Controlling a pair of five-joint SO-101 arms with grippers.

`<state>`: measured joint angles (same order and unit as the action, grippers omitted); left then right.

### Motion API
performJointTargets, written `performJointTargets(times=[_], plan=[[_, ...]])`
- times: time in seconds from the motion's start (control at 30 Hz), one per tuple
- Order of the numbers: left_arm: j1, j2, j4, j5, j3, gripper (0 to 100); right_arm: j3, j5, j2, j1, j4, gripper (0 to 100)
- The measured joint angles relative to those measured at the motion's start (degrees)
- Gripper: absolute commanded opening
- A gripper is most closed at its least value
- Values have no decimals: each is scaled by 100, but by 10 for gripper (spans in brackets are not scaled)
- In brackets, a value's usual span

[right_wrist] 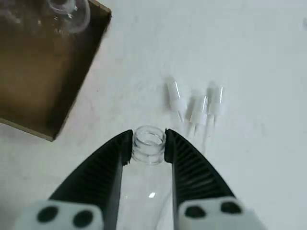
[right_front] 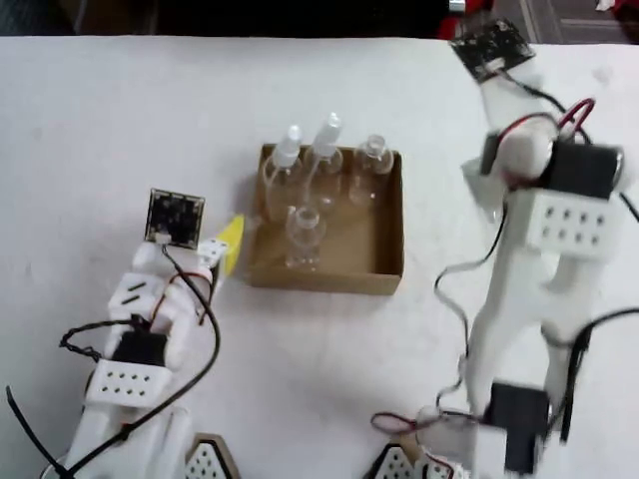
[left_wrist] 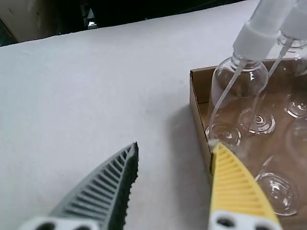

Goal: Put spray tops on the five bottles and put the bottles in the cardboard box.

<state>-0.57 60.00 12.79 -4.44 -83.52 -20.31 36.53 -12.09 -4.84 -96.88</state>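
R gripper [right_wrist: 148,136], lower centre, pinches uncapped bottle [right_wrist: 147,147] by neck; L gripper [left_wrist: 176,147] spread beside cardboard box [left_wrist: 197,96] wall.

High view: tabletop [right_front: 150,120] bright, near washed out under even, diffuse light; room [right_front: 250,15] behind, dark band. Shadows soft and faint, thin one along box [right_front: 384,277] front wall. Left wrist view: tabletop dimmer, grey; soft shadow on it beside box outer wall; small glints on bottles [left_wrist: 240,81]. Right wrist view: box interior dark; spray tops [right_wrist: 196,108] cast faint shadows; glint on bottle [right_wrist: 149,146] clamped in right end effector [right_wrist: 147,135].
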Motion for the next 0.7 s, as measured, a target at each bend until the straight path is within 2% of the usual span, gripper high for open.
performJointTargets(times=[0.13, 0.27, 0.4, 0.53, 0.7], plan=[[-9, 0, 0, 0, 0, 233, 993, -369, -1002, 501, 466, 16], [-9, 0, 0, 0, 0, 233, 2233, -818, -2057, 721, 1380, 16], [0, 0, 0, 0, 0, 233, 3235, -949, -3015, 1187, 2189, 16], [-9, 0, 0, 0, 0, 233, 3736, -1020, -3499, 1530, 2646, 16], [0, 0, 0, 0, 0, 233, 4079, -1732, -3684, 1556, 3112, 16]])
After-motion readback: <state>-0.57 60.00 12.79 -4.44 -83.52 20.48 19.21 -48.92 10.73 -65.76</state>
